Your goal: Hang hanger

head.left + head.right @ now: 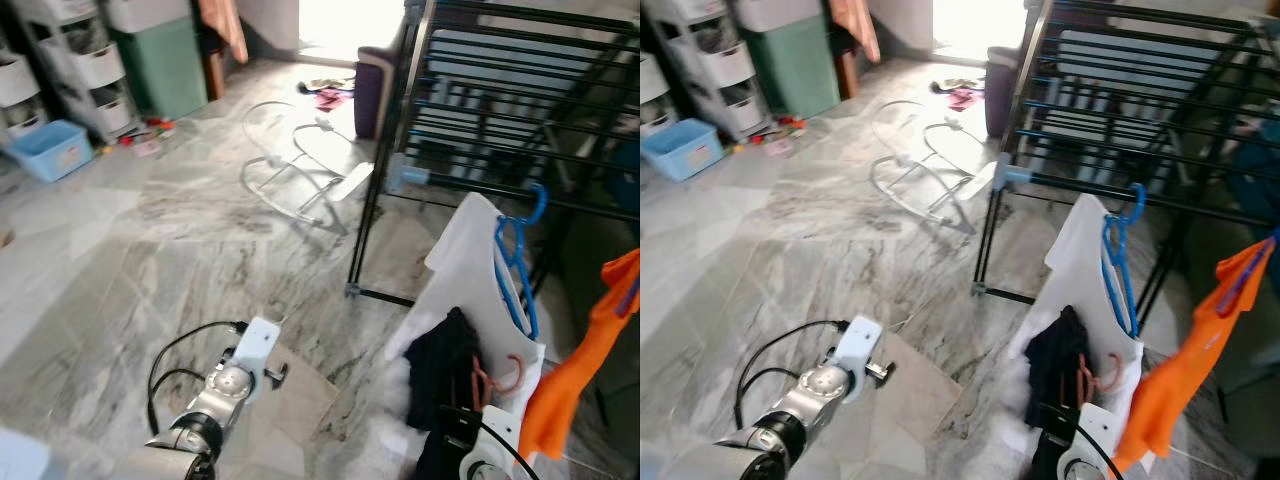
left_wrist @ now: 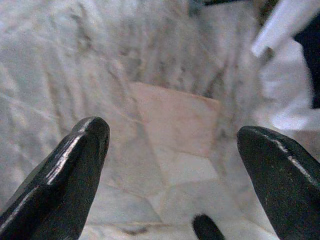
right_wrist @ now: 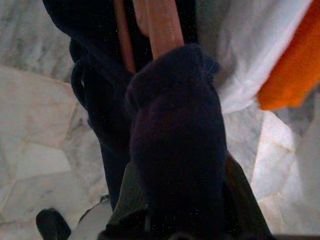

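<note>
Hovering low over the marble floor (image 1: 120, 260), the left gripper (image 2: 172, 150) had its fingers spread wide with nothing between them, a pinkish floor patch (image 2: 175, 117) lying just beyond its tips. To its right, the right gripper (image 3: 175, 150) was wrapped in a dark garment (image 1: 440, 370), so whether its fingers were clamped could not be told; the pink hanger (image 3: 160, 25) ran up just past its tips, draped by that cloth. Beyond and above it stood the black drying rack (image 1: 500, 110), where a blue hanger (image 1: 515, 265) carried a white garment (image 1: 465, 250). The pink hanger looked light and stiff, though the soft cloth would swing; it seemed best held at the neck below the hook.
</note>
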Robot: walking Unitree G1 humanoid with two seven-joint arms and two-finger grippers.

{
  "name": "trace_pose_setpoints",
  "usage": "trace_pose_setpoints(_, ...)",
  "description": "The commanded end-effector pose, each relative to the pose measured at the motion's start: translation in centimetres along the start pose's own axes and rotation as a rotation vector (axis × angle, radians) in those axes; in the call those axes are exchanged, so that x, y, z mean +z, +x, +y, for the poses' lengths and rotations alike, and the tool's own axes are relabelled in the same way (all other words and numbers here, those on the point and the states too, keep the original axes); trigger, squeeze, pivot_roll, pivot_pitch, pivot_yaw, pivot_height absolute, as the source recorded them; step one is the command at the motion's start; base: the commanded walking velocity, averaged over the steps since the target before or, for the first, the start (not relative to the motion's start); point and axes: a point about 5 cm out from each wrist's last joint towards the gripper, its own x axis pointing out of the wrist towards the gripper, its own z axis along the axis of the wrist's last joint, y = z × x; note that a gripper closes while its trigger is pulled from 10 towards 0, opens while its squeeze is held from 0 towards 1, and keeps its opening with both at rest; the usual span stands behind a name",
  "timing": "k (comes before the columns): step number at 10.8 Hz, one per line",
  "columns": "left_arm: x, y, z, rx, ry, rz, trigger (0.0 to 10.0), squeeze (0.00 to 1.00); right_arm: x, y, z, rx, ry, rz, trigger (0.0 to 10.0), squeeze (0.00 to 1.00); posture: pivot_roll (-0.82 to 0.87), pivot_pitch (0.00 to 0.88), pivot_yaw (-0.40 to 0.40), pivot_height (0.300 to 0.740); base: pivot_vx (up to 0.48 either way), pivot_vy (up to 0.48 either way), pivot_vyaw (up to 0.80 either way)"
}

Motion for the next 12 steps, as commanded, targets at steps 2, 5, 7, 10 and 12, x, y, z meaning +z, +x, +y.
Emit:
trace_pose_setpoints(2,3.4,0.2,1.2,0.080,0.049,-0.136,10.0,0.00,2.8,0.4,1.0,0.082,-0.040,-0.123,10.0,0.00,-0.05,0.000,-0.032,0.740,0.000,0.000,0.00)
trace_pose_setpoints(5,7.8,0.0,3.7,0.151,-0.082,-0.247,10.0,0.00,6.5,0.6,3.8,0.260,-0.154,-0.225,10.0,0.00,-0.02,0.000,-0.066,0.740,0.000,0.000,0.00)
trace_pose_setpoints(7,8.1,-0.2,4.2,0.117,-0.088,-0.287,10.0,0.00,7.4,0.4,5.3,0.308,-0.187,-0.260,10.0,0.00,-0.01,0.000,-0.065,0.740,0.000,0.000,0.00)
trace_pose_setpoints(10,7.8,-1.0,2.9,-0.062,-0.061,-0.431,10.0,0.00,12.8,-0.4,5.7,0.243,-0.213,-0.478,10.0,0.00,-0.01,0.000,-0.051,0.740,0.000,0.000,0.00)
trace_pose_setpoints(12,6.5,-1.6,1.7,-0.120,-0.020,-0.470,10.0,0.00,15.2,-1.2,6.0,0.217,-0.165,-0.550,10.0,0.00,0.00,0.000,-0.048,0.740,0.000,0.000,0.00)
